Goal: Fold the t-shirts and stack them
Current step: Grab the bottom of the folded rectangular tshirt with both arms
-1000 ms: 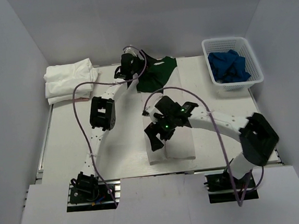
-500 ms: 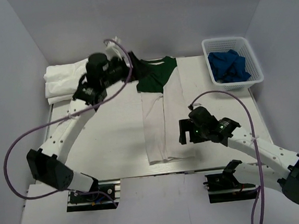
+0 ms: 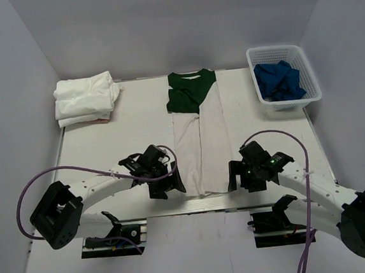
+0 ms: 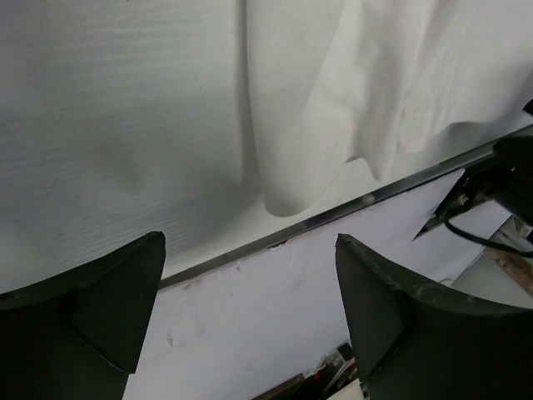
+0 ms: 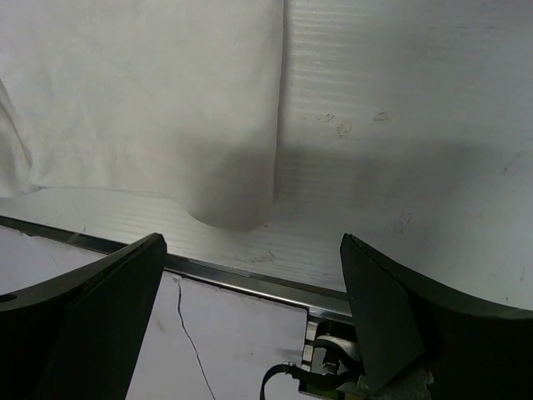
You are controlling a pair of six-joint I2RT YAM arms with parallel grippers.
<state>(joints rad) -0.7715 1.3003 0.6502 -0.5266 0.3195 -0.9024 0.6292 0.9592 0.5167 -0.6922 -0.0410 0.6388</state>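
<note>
The green-topped t-shirt (image 3: 200,141) lies folded into a long strip down the middle of the counter (image 3: 106,143), hem at the near edge, the left fingers (image 3: 167,186) and right fingers (image 3: 242,180) released and spread wide beside its near corners, white folded t-shirts (image 3: 83,98) stacked far left.

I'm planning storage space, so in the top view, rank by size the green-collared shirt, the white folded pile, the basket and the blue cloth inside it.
1. green-collared shirt
2. basket
3. white folded pile
4. blue cloth
</note>
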